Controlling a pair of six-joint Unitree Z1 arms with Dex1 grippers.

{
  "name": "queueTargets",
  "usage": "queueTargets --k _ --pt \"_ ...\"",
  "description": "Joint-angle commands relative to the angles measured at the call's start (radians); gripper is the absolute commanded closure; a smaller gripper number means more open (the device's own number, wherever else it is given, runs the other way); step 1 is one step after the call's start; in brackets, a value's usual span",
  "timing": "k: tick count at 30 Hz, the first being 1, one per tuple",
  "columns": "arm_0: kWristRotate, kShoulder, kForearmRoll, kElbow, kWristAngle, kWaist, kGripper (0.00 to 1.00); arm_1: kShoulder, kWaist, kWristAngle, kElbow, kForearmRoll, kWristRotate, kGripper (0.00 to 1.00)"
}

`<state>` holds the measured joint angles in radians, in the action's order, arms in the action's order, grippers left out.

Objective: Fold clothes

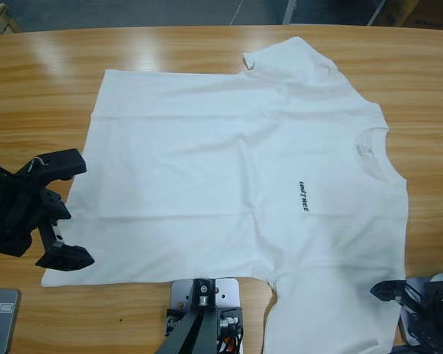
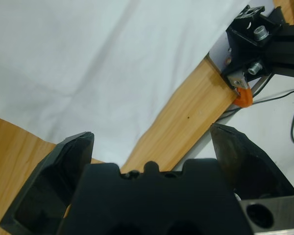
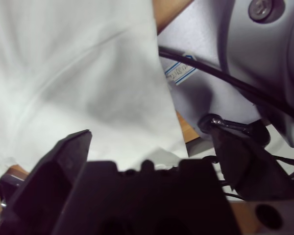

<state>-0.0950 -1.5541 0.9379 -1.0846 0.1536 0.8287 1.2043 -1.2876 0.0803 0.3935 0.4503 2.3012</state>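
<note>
Black jaws spread wide mark the left gripper [image 1: 66, 214], which comes in low from the counter's left edge and hovers at the hem corner of the white T-shirt [image 1: 236, 169], one jaw over the cloth and the other at its bottom corner, holding nothing. White cotton lies flat and face up across the wooden counter [image 1: 52, 66], hem to the left, round neck and label to the right, small dark lettering [image 1: 303, 195] on the chest. At the lower right corner the right gripper [image 3: 152, 142] sits low beside the near sleeve, jaws parted with cloth beneath them.
</note>
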Motion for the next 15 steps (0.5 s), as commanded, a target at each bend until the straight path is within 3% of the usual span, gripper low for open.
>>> queueTargets --k 1,6,15 --pt "0.005 -0.015 0.013 0.011 -0.008 0.007 0.073 0.031 -0.172 -0.038 -0.003 -0.016 0.158 0.000" --pt "0.004 -0.010 0.021 0.012 -0.008 0.006 0.073 0.160 -0.277 -0.082 -0.001 -0.118 0.248 0.004" --pt "0.003 -0.004 0.022 0.011 -0.008 0.007 0.073 0.100 -0.277 -0.112 -0.041 -0.115 0.260 0.037"
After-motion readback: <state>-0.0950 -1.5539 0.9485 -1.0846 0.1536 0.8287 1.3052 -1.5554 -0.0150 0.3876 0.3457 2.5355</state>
